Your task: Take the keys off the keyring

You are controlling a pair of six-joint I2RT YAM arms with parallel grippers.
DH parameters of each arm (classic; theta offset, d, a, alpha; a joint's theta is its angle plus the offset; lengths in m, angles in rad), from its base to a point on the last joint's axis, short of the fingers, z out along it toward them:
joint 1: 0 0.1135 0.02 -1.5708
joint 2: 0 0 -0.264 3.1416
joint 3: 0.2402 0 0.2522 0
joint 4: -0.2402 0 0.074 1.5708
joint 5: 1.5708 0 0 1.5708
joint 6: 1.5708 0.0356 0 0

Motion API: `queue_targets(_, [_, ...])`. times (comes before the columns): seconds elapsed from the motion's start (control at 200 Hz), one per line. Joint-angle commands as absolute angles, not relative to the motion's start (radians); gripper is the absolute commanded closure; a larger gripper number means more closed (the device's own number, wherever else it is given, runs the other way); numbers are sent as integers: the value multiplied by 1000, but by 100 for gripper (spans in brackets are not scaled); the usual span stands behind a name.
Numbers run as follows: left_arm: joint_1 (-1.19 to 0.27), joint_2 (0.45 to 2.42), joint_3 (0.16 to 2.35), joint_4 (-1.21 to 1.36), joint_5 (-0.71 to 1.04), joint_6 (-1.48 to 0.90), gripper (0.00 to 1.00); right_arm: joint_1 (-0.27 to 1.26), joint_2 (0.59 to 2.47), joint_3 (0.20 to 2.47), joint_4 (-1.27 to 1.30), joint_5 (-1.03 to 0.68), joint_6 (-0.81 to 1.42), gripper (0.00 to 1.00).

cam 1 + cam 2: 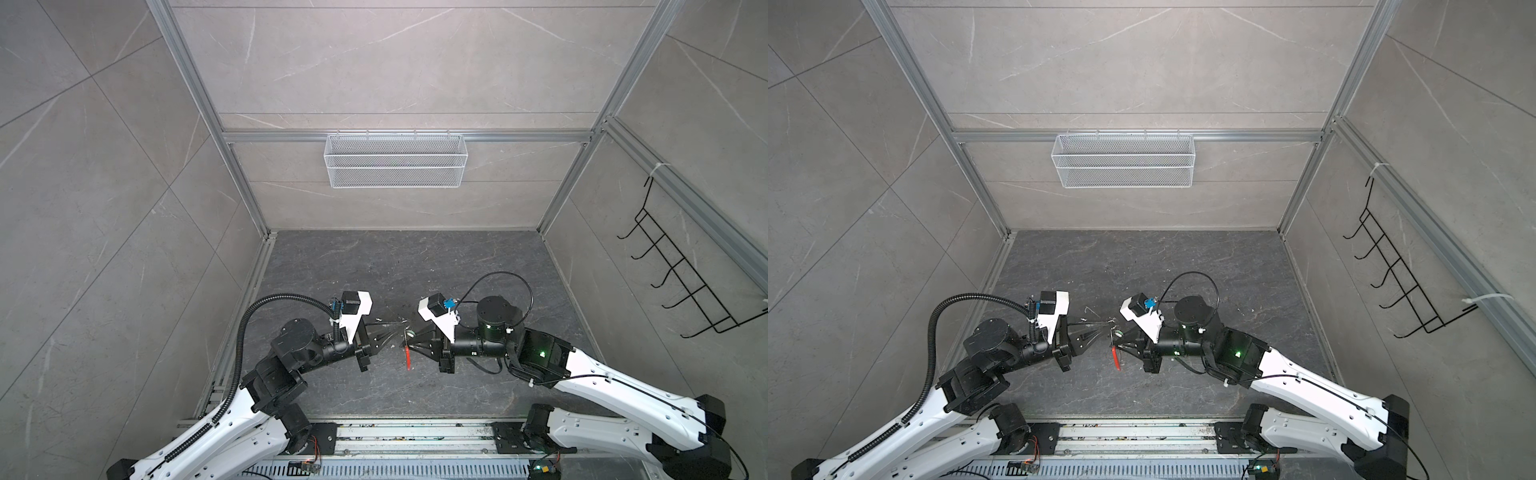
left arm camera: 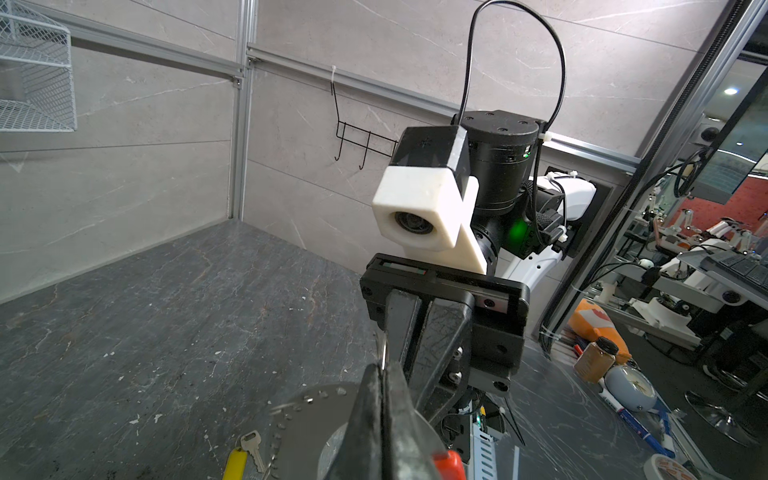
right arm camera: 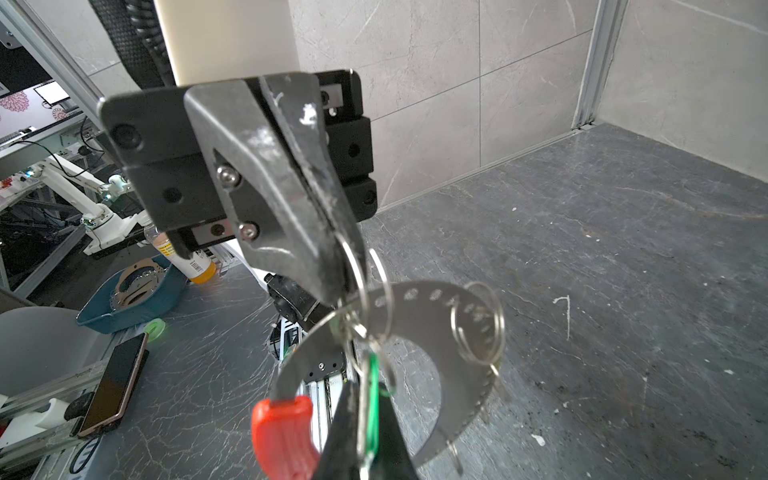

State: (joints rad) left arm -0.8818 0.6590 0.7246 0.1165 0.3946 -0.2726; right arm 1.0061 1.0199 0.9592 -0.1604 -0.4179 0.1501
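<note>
Grey perforated metal keyring (image 3: 436, 299), red ribbed segment (image 3: 282, 432), green key (image 3: 374, 378)

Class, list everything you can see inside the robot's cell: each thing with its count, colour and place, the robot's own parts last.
mesh basket: one, white, on back wall.
hook rack: one, black, on right-hand wall.
table: one, dark grey.
keyring: one, grey holed band with red segment, hanging between both pincers.
split ring: at least three, silver, threaded on keyring.
yellow key: one, by the band's holed edge.
green key: one, in right pincer.
left pincer: one, black, shut on a split ring.
right pincer: one, black, shut on green key.
</note>
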Motion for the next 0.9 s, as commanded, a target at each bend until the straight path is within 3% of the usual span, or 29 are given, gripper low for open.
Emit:
queue_targets(0.0, [-882, 646, 736, 215, 412, -271, 100, 1014, 1037, 956, -216, -411, 160, 100])
queue_targets(0.065, [-882, 644, 740, 202, 420, -264, 100, 1013, 1033, 963, -237, -406, 154, 96])
queue_targets(0.16, [-882, 646, 749, 175, 432, -253, 100, 1014, 1004, 977, -276, -395, 133, 63])
queue_targets(0.245, [-882, 642, 749, 164, 435, -250, 100, 1014, 964, 993, -307, -398, 104, 51])
queue_targets(0.625, [-882, 658, 755, 169, 495, -247, 100, 1014, 909, 1093, -276, -306, 146, 39])
queue_targets(0.895, [-882, 657, 750, 179, 535, -248, 100, 960, 986, 1098, -191, -445, 208, 37])
